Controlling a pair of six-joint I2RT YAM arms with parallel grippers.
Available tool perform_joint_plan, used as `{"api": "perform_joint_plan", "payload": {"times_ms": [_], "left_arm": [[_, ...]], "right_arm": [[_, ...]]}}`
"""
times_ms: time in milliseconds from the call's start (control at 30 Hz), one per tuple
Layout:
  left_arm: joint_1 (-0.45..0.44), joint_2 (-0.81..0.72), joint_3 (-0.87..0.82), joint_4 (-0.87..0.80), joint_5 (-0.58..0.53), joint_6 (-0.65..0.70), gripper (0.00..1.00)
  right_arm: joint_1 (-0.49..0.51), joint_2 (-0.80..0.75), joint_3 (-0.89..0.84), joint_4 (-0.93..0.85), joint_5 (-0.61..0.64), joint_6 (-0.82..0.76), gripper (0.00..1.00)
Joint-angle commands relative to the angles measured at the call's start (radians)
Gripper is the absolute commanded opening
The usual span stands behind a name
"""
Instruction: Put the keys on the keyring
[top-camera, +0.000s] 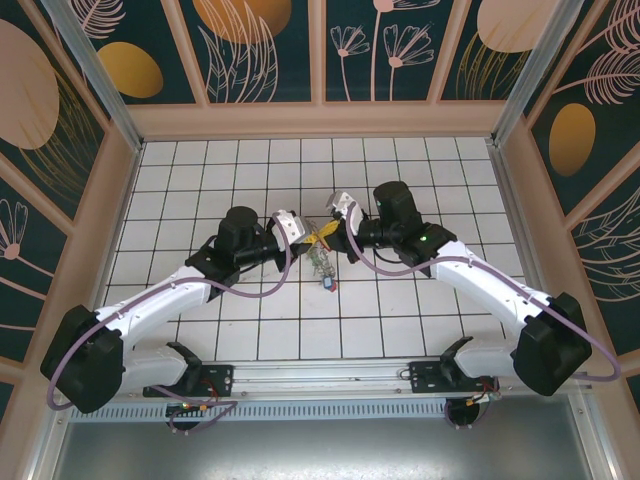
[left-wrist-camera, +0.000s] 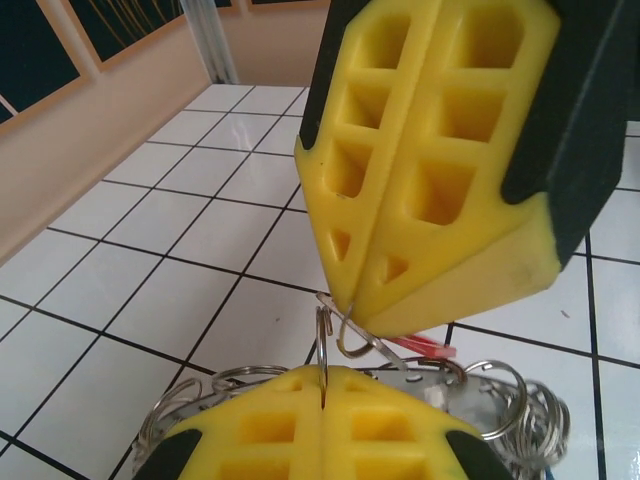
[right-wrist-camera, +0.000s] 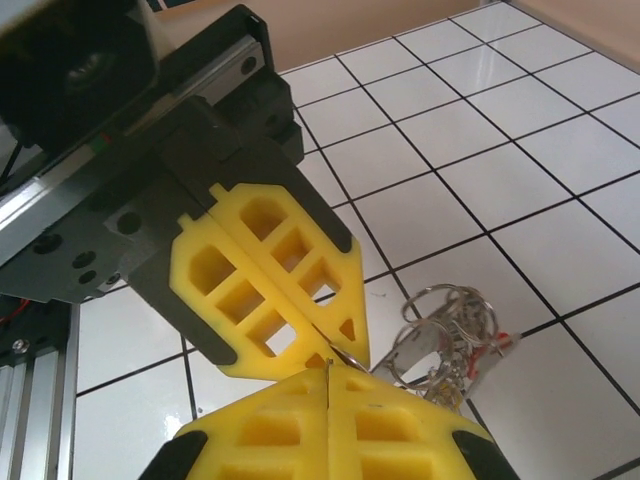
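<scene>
Left gripper (left-wrist-camera: 323, 378) and right gripper (right-wrist-camera: 328, 372) met tip to tip, each pinched shut on a thin wire loop. The keyring (left-wrist-camera: 505, 395) and keys (right-wrist-camera: 448, 345) dangled beneath them, and the threading looked unfinished.

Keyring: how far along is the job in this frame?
Looks done: keys, one red-tagged, sit bunched with the keyring. In hand: left pincer and right pincer, both shut, pinch thin wire loops tip to tip above it. Left: finishing this threading; how many keys remain I cannot tell.

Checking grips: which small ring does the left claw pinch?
The edge-on ring rising from the left claw; the rounder loop beside it hangs from the right claw.
</scene>
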Motion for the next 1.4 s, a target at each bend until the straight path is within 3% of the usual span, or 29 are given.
{"api": "perform_joint_plan", "payload": {"times_ms": [0, 300, 767, 1367], "left_arm": [[-0.004, -0.005, 0.044, 0.091, 0.035, -0.026, 0.0], [-0.008, -0.001, 0.038, 0.109, 0.039, -0.032, 0.0], [-0.013, 0.033, 0.077, 0.067, 0.018, -0.048, 0.0], [-0.031, 0.027, 0.081, 0.006, 0.021, 0.039, 0.0]], "right_arm": [[0.008, 0.005, 0.03, 0.047, 0.053, 0.048, 0.0], [0.011, 0.008, 0.021, 0.109, 0.092, 0.145, 0.0], [0.014, 0.007, 0.041, 0.114, 0.089, 0.135, 0.0], [-0.031, 0.03, 0.044, 0.104, 0.126, 0.236, 0.0]]}}
